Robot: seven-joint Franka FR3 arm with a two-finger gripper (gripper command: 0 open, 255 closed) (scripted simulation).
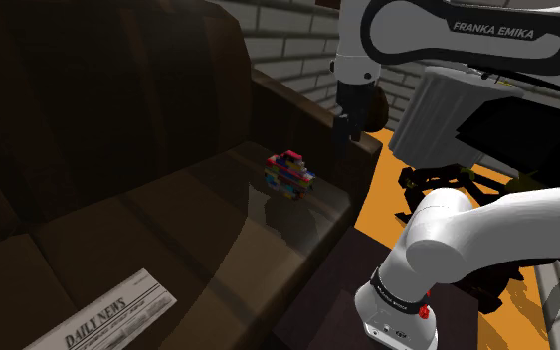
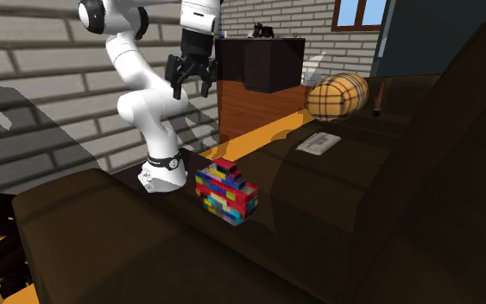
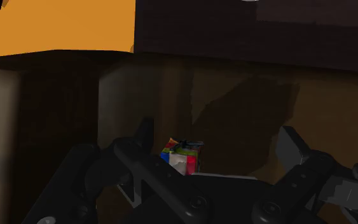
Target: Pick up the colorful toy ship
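- Fingers [image 3: 293, 147] stand apart with nothing between them. They hang pointing down, well above the sofa.
- Toy ship [image 3: 182, 156] lies below the fingers, lined up with the gap between them but well apart from both. It rests on the sofa seat [image 1: 198, 209], just beside the armrest [image 1: 307, 104].
- Handling, as a judgement: it looks like a rigid brick-built block, light and stiff, not slippery. The pieces might part if squeezed hard or knocked.
- Best hold is probably across the two long flat sides, low on the wide base rather than on the narrow top step.
- Shape: a stepped stack, broad at the bottom and narrowing upward, with small bricks in red, blue, yellow and green.
- Seat is dark brown and smooth with a dull sheen, leather-like. It will likely give a little under a downward push.
- Farther from the fingers along the seat lie a folded newspaper [image 1: 108, 318] and a rounded plaid cushion [image 2: 340, 93].
- Orange floor [image 3: 56, 28] lies beyond the armrest.
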